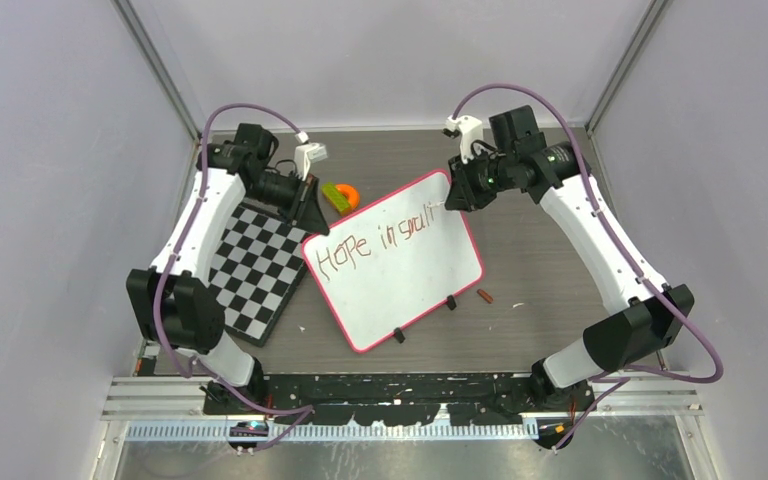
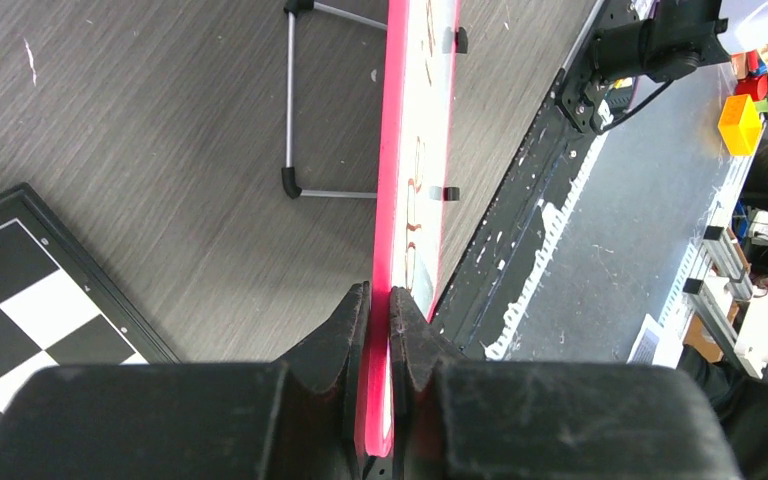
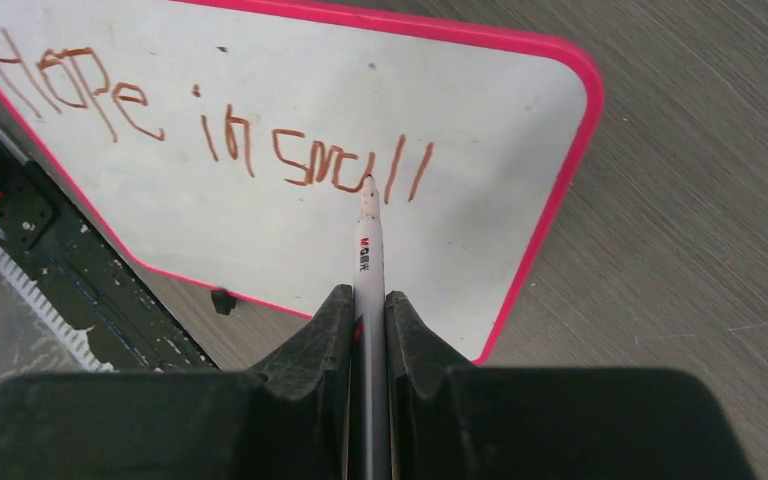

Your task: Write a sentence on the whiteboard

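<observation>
From above, you had the white rectangular whiteboard [image 1: 410, 285] with its thin pink rim set askew in the middle of the dark grey wood-grain table [image 1: 550, 250]. Its two small black clip feet [image 1: 398, 335] were on the near edge, and the reddish-brown handwritten lettering [image 1: 385, 240] ran across its upper half. That view could not settle either hand's grip; the wrist cameras did. Your left wrist camera saw the board edge-on, with the left gripper [image 2: 380, 297] pinched narrow on the pink rim at a corner, one of its black fingers [image 2: 345, 335] on each face. Only this view showed a thin grey wire stand [image 2: 290, 110] behind the board. Your right wrist camera, like the view from above, made the writing legible, as "Hope in small" on one line. It also showed the right gripper [image 3: 365, 305] clamped on a slim white marker [image 3: 367, 245], whose tip sat at the foot of the last letters; whether it touched the surface could not be told. A black-and-white checkerboard [image 1: 255, 265] lay just left of the board beneath your left arm. A small green and orange block [image 1: 340, 195] sat just beyond the board's top edge. A short reddish-brown piece [image 1: 484, 295] lay on the table near the right-hand clip foot.
</observation>
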Motion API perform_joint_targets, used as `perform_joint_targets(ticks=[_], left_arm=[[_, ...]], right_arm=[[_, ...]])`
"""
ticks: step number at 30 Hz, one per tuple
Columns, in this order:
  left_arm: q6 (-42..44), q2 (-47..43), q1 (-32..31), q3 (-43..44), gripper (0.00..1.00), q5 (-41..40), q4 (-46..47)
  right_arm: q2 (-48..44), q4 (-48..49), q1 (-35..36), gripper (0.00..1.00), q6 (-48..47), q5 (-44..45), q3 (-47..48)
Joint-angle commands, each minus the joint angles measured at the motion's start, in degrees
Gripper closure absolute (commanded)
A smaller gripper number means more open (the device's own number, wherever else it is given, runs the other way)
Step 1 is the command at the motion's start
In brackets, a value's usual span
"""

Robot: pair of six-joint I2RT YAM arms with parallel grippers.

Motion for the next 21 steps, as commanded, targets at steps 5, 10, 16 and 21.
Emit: perform_joint_targets(ticks=[5,10,16,21], left_arm=[[2.27,4.33,-1.6,3.81,1.0,-1.6,1.79],[0.43,4.46,-2.04,5.06,0.98,-1.15,2.13],[-1.22,-0.49,-1.56,1.51,0.76,-1.0,3.09],[-2.28,-4.59,0.21,-1.29,0.53,0.38,3.68]], right_arm=[[-2.48,-2.2,-0.1,1.0,0.24,-9.2,0.66],[-3.65,-1.58,-0.05,1.0,1.65,-13.04,-1.45],[-6.4,0.71,0.94,1.0,2.94,-16.44,-6.1],[-9.95,4.98,6.69,1.0,4.92,-16.01,-13.99]])
